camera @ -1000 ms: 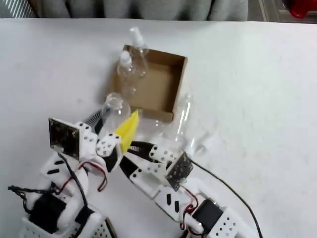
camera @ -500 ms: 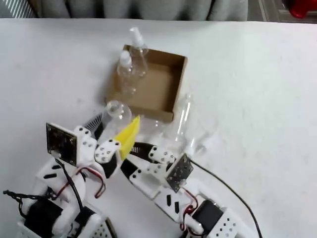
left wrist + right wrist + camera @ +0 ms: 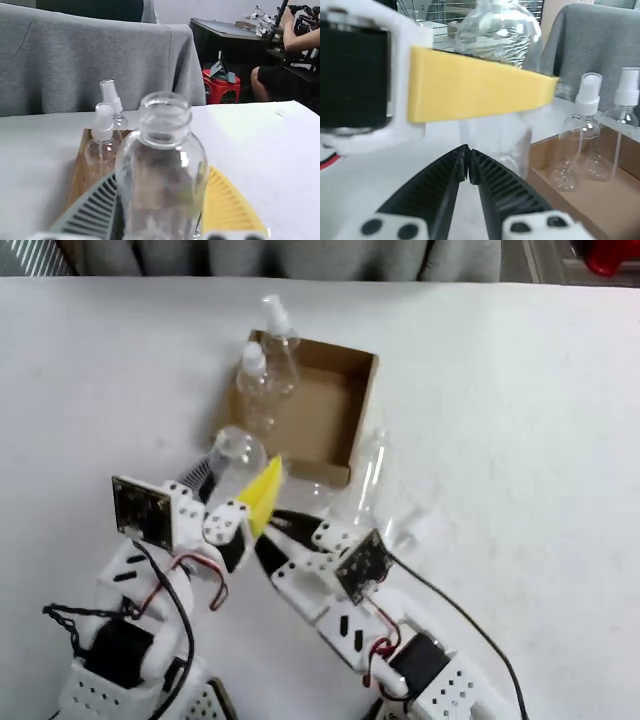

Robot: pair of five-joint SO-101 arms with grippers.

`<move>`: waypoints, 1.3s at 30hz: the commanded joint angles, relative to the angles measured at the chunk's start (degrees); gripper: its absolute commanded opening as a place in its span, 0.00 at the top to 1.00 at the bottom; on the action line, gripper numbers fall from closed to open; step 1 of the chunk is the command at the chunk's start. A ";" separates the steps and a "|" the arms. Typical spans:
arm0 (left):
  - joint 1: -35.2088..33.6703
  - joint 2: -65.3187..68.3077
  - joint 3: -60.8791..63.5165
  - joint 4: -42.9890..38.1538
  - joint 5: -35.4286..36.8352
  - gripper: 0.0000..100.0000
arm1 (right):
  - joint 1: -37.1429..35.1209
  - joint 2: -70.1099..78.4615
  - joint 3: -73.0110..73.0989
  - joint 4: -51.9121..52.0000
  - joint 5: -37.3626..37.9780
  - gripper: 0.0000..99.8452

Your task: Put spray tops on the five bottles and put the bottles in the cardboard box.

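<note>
My left gripper (image 3: pixel 240 466), with one grey and one yellow finger, is shut on an upright clear bottle (image 3: pixel 234 449) with no top, just in front of the cardboard box (image 3: pixel 360 400). In the left wrist view the bottle (image 3: pixel 162 165) stands with its open neck up between the fingers of the left gripper (image 3: pixel 160 176). My right gripper (image 3: pixel 281 523) sits close beside it, its black fingers shut on nothing (image 3: pixel 468 156). Two bottles with spray tops (image 3: pixel 262 365) stand in the box's far left corner, the same capped bottles (image 3: pixel 582 135) as in the right wrist view.
Another clear bottle (image 3: pixel 368 480) lies on the table by the box's near right corner, with a small white piece (image 3: pixel 386 536) beside it. The yellow finger (image 3: pixel 480 90) crosses right above my right gripper. A grey cloth (image 3: pixel 90 65) hangs behind the table's far edge.
The left arm has shifted a little to the right with the bottle still held. The right arm has moved slightly forward towards it.
</note>
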 commanded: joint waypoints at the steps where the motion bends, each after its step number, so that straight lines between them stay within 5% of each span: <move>1: -8.92 -1.89 -0.26 -4.31 0.09 0.98 | 2.68 -0.40 -1.14 1.01 0.44 0.98; 8: -11.56 -0.48 -0.79 -5.36 0.18 0.98 | 2.95 -0.48 -1.49 4.09 0.70 0.98; 18: -18.59 24.48 -12.31 -4.40 0.26 0.98 | 11.03 -0.31 -8.26 17.71 0.79 0.98; 25: -18.95 25.80 -12.22 -4.40 0.26 0.98 | 11.38 1.01 -8.88 17.98 0.79 0.98; 39: -24.48 26.24 -7.56 -17.93 0.62 0.98 | 17.89 41.27 -27.78 20.44 3.16 0.98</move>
